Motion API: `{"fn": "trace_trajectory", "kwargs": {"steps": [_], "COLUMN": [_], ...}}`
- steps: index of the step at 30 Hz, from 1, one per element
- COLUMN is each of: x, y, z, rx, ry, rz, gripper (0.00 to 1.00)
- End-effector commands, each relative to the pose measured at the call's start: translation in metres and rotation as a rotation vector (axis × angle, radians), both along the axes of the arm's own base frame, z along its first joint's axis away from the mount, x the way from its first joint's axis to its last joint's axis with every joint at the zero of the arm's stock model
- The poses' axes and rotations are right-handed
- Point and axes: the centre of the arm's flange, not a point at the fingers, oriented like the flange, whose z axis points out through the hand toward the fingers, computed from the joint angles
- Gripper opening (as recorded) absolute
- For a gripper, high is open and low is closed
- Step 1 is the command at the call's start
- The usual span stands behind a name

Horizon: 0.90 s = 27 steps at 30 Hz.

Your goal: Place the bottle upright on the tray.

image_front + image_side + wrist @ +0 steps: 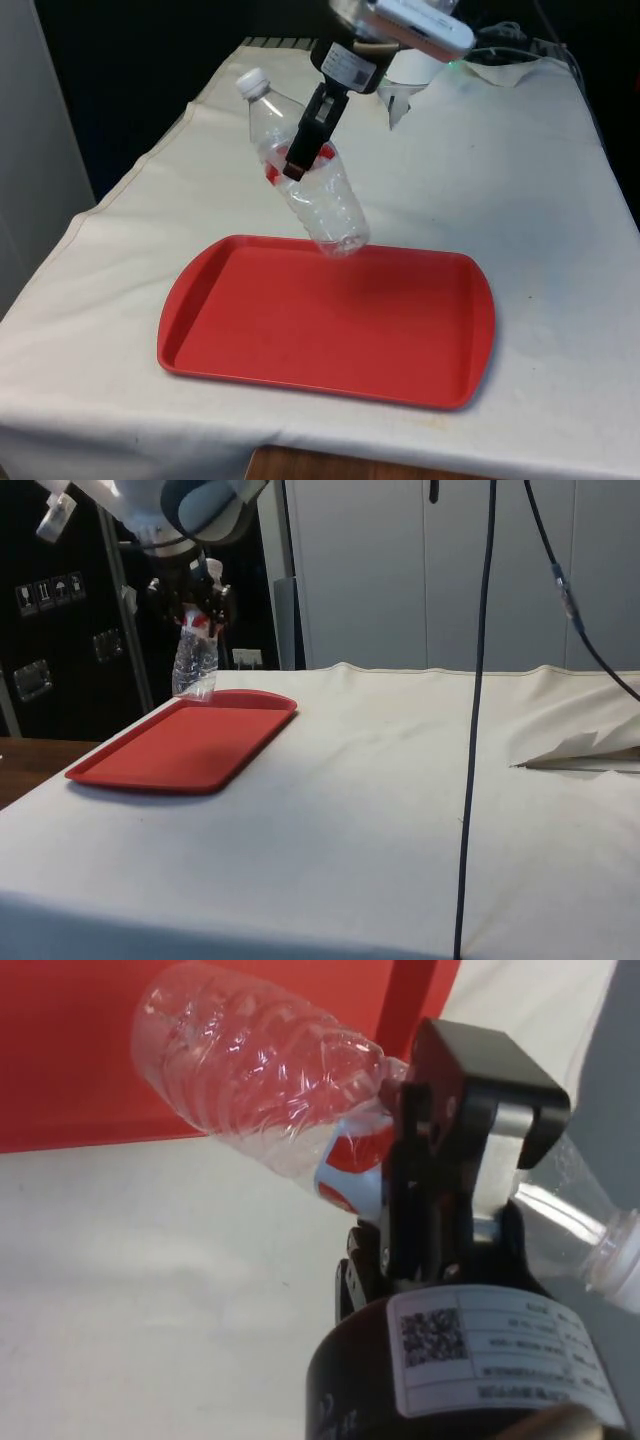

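A clear plastic bottle point(318, 195) with a white cap and a red label hangs tilted in the air, cap up and leaning to the front view's left. Its base hovers just above the far rim of the red tray point(330, 320). My black gripper point(305, 150) is shut on the bottle at its labelled middle. In the side view the bottle point(194, 665) hangs over the tray's point(185, 745) far end beneath the gripper point(197, 615). In the wrist view the ribbed bottle body point(260, 1085) sticks out past one black finger point(440, 1160), with the red tray point(70, 1050) behind it.
The tray lies flat on the white tablecloth point(520, 200) near the table's front edge. A crumpled white cloth fold point(585, 750) lies at the side view's right. A black cable point(478, 720) hangs down in front of the side camera.
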Motion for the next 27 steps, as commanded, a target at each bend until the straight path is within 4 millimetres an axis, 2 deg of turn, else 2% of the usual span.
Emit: {"fn": "trace_trajectory", "kwargs": {"steps": [1, 27], "x": [0.002, 0.027], "y": [0.002, 0.019], "z": [-0.001, -0.026], "rx": [-0.021, -0.204], "ry": [-0.009, 0.039], "rz": [-0.005, 0.004], "gripper": [0.14, 0.14]}}
